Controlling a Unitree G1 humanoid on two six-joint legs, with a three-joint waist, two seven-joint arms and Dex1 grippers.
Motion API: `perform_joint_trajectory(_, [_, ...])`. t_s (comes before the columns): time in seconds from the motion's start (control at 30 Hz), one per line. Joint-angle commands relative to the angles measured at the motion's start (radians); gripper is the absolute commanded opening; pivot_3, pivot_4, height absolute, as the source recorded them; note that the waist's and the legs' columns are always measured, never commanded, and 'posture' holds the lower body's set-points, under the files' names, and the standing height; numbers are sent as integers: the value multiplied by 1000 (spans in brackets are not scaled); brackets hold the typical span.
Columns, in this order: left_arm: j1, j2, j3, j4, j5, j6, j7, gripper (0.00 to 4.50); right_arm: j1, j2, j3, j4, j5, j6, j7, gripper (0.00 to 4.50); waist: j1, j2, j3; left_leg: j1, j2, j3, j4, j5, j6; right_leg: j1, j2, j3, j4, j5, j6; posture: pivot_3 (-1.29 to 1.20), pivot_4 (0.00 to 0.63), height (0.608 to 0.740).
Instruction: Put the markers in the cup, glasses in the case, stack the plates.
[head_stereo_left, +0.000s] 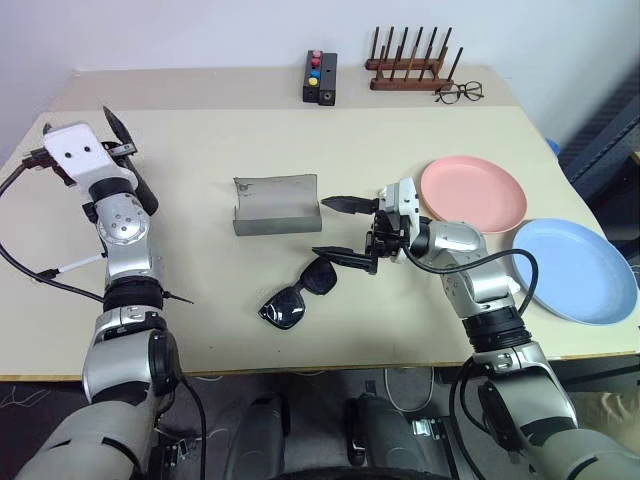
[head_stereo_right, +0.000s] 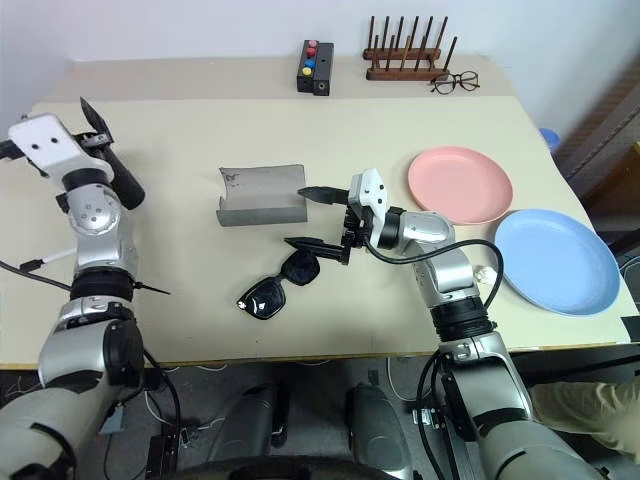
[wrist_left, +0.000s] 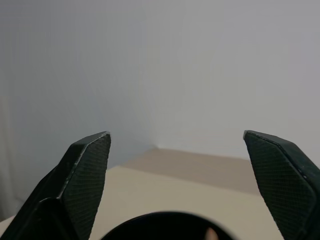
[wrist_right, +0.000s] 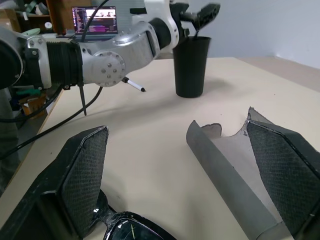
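Observation:
My left gripper (wrist_left: 185, 185) is open and raised over the black cup (wrist_right: 191, 65), close above its rim (wrist_left: 167, 226). A small reddish tip (wrist_left: 212, 233) shows inside the rim. The white marker (head_stereo_left: 75, 265) lies on the table beside my left forearm. My right gripper (head_stereo_left: 345, 232) is open and level, pointing left. It hovers between the open grey case (head_stereo_left: 275, 205) and the black sunglasses (head_stereo_left: 300, 290), holding nothing. The pink plate (head_stereo_left: 473, 190) and the blue plate (head_stereo_left: 575, 270) lie side by side at the right, the blue one at the table's edge.
At the back stand a wooden rack (head_stereo_left: 410, 65), wire-framed spectacles (head_stereo_left: 460, 93) and a black box with coloured buttons (head_stereo_left: 320, 77). A black cable (head_stereo_left: 40, 270) trails across the table's left side. A laptop (wrist_right: 94, 20) sits beyond the table's left end.

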Motion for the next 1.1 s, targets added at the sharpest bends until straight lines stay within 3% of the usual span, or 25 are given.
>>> perform_joint_trajectory(0.03, [13, 12, 24, -123, -56, 54, -28, 4447, -11, 2, -15, -31, 14, -14, 0, 4500, 0, 0, 0, 0, 0, 0, 0, 0, 0, 0, 0, 0, 0, 0, 0, 0, 150, 740])
perform_joint_trajectory(0.3, [176, 118, 129, -593, -311, 423, -172, 4447, -15, 3, -16, -16, 13, -25, 6, 4500, -5, 0, 0, 0, 2, -1, 1, 0, 0, 0, 1, 1, 1, 0, 0, 0, 150, 740])
perform_joint_trajectory(0.43, [274, 255, 162, -716, -276, 688, -151, 4447, -23, 8, -14, 1, 11, -34, 12, 4500, -4, 0, 0, 0, 1, -2, 1, 0, 1, 0, 1, 1, 1, 0, 0, 0, 150, 740])
perform_joint_trajectory(0.6, [427, 468, 225, -761, -295, 908, -321, 4447, -39, 22, -12, 32, 9, -51, 25, 4500, -4, 0, 0, 0, 2, -2, 1, -3, 4, 0, 1, 2, 2, 0, 0, 0, 150, 740])
perform_joint_trajectory(0.73, [560, 619, 235, -753, -299, 974, -542, 4447, -50, 39, -6, 59, 6, -65, 38, 4500, -2, 0, 0, 0, 2, -2, 0, -3, 4, -1, 1, 3, 2, 0, -1, 0, 150, 740])
perform_joint_trajectory(0.8, [633, 672, 204, -761, -236, 931, -605, 4447, -55, 47, -3, 71, 4, -73, 44, 4500, -2, 1, 1, 0, 2, -2, 0, -3, 4, -1, 1, 3, 2, 0, -1, 0, 150, 740])
perform_joint_trajectory(1.1, [900, 678, 165, -824, -25, 907, -664, 4447, -37, 61, -3, 63, 2, -72, 48, 4500, -8, 1, 0, 0, 2, 0, -4, -2, 5, -4, -1, 6, 2, 0, -1, 0, 150, 740])
